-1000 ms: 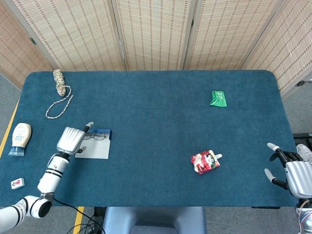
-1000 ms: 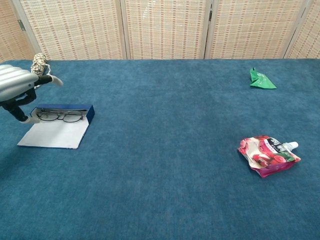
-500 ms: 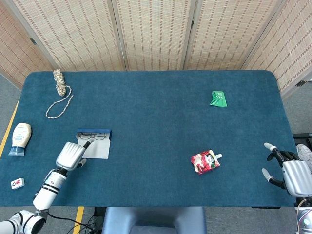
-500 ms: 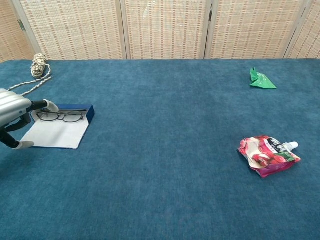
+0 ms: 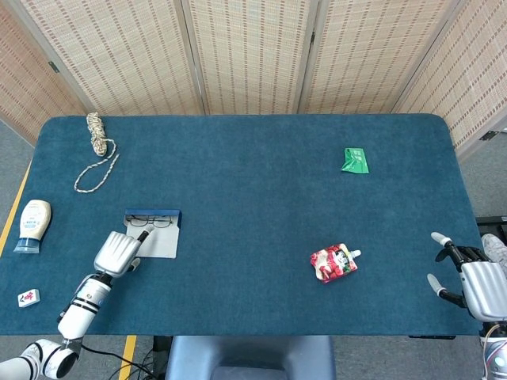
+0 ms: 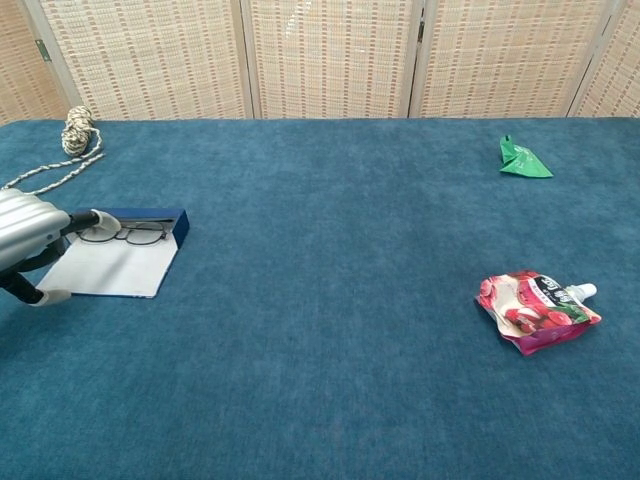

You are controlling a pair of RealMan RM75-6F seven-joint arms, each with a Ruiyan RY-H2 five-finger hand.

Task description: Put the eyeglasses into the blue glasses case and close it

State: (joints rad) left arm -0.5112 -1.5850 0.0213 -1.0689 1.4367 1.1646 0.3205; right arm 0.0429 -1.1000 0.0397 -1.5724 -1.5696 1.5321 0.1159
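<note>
I see the blue table [image 5: 261, 182] filling both views, with woven screens [image 5: 245, 55] behind it. Left arm [image 5: 83, 297] comes up from the near-left corner; left hand [image 5: 116, 254] sits just at the near-left edge of the case [image 5: 152, 235], fingers apart, grasping nothing, one fingertip [image 6: 103, 217] reaching over the left end of the glasses [image 6: 128, 234]; can't tell if it touches. Right hand [image 5: 475, 285] is off the near-right table edge, fingers spread, holding nothing. Case lies open near the left side, pale lid flap flat toward me, blue tray at the far end. Glasses lie inside the tray, folded, lenses side by side. Rope [image 5: 97, 150] at far left, coiled end by the far edge, loose end trailing toward me. Red pouch [image 5: 334, 262] lies near right of centre, well apart from the case. White bottle [image 5: 32, 224] lies at the left edge. Green packet [image 5: 355, 160] far right. Small tile [image 5: 28, 298] sits near the left corner.
</note>
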